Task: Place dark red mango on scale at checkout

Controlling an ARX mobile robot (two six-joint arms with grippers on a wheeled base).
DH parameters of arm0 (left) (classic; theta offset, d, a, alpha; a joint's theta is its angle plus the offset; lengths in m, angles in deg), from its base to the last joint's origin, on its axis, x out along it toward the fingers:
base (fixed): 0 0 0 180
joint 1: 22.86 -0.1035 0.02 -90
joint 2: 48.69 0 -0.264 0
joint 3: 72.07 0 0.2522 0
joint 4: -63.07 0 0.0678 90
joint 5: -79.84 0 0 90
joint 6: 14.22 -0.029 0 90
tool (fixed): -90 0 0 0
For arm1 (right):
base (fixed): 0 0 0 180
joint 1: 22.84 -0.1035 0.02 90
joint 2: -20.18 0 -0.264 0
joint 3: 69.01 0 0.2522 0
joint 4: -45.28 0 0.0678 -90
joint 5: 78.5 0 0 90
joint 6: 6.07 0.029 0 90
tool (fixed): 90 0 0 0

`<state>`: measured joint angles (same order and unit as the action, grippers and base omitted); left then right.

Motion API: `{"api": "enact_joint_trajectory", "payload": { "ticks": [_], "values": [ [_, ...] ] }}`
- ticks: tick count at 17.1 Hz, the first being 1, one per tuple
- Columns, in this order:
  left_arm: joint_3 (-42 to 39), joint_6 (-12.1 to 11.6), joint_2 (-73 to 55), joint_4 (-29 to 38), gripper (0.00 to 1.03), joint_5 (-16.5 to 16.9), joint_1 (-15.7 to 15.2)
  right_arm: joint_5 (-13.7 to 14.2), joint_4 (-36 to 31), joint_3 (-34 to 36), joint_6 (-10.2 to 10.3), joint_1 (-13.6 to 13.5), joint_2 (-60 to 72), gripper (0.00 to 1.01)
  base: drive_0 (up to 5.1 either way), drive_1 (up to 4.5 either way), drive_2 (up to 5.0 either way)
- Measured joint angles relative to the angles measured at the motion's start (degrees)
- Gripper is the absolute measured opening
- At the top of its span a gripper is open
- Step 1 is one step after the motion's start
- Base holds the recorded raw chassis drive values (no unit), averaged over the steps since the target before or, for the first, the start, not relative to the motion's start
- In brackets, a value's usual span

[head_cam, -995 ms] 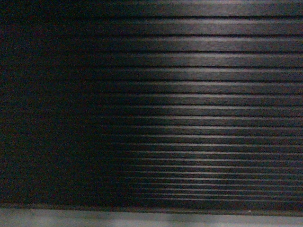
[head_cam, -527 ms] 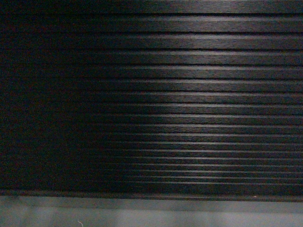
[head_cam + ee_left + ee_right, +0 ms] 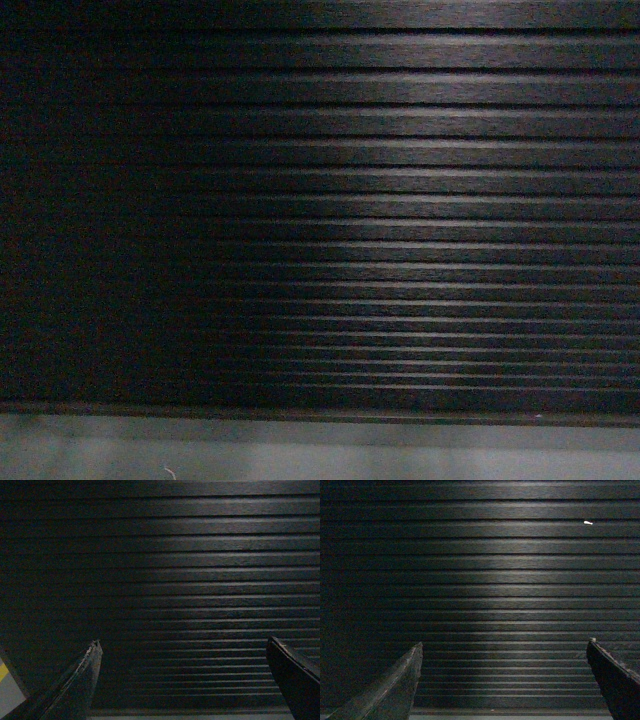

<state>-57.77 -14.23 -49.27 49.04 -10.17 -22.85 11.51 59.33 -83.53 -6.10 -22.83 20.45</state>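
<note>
Mango, dark red, is nowhere in any view, so its place and its look cannot be told; neither is the scale. As a fruit it would likely be fairly heavy for its size, smooth and a little slippery, and bruisable, so a gentle hold across its widest middle seems best. Nearest, the left gripper (image 3: 182, 647) is spread wide with nothing between its dark fingers, and the right gripper (image 3: 504, 646) is likewise spread and empty. A strip of grey floor (image 3: 320, 455) runs along the bottom. Beyond both stands the checkout's ribbed black front panel (image 3: 400, 220), filling every view; a small white fleck (image 3: 588, 523) sits on it.
</note>
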Motion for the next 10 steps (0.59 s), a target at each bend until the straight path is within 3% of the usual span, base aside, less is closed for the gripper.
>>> {"api": "enact_joint_trajectory", "payload": {
  "ticks": [10],
  "values": [
    [0.0, 0.0, 0.0, 0.0, 0.98, 0.0, 0.0, 0.0, 0.0, 0.0, 0.0, 0.0, 0.0, 0.98, 0.0, 0.0, 0.0]
  ]
}}
